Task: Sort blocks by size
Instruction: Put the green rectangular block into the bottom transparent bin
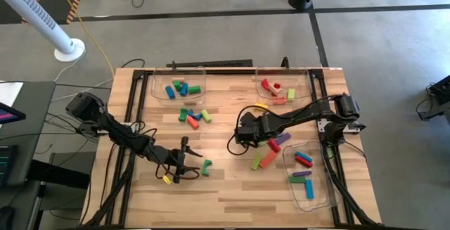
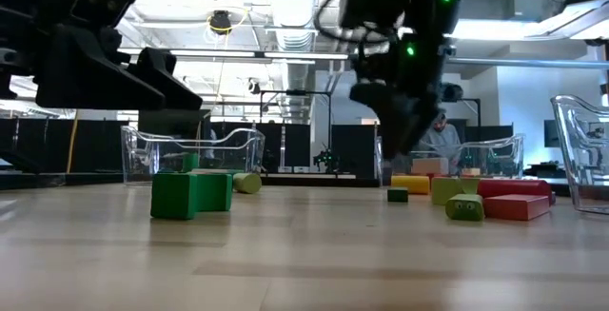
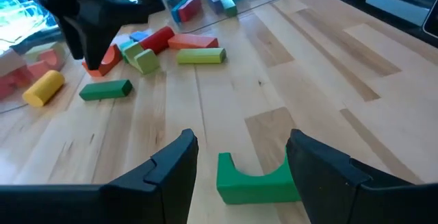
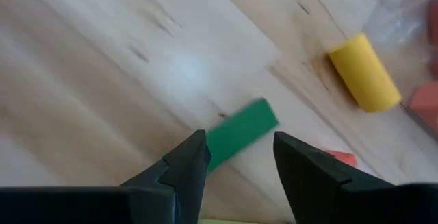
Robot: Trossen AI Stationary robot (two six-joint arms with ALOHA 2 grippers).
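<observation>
Concrete floor with a dark taped line surrounded the slatted wooden worktop [image 1: 232,188], which carried three clear trays: one at the far left [image 1: 176,84], one at the far right [image 1: 285,82] and one along the near right edge [image 1: 309,181], each already holding a few blocks, with more blocks loose between them. At the left, the left gripper [image 1: 184,165] sat low over the near part of the worktop, its fingers spread apart and holding nothing, with a green arch-shaped block [image 3: 254,179] lying between them on the wood and a small yellow piece [image 1: 167,179] just beside. If the jaws closed off-centre, the arch's curved notch could have let it twist or squirt out sideways. Toward the middle, a loose cluster of green, blue and red blocks [image 1: 193,115] lay untouched. At the right, the right gripper [image 1: 246,133] hovered with its fingers likewise apart and empty, a green bar [image 4: 239,131] lying slantwise just ahead of them and a yellow cylinder [image 4: 364,72] near it; a descent out of line with the bar could have nudged it, and the cylinder would likely have rolled if bumped. The right arm hid whatever lay directly under it from above. Relative block sizes in the trays were hard to judge, and the near right tray's far wall was cut off in the low view.
</observation>
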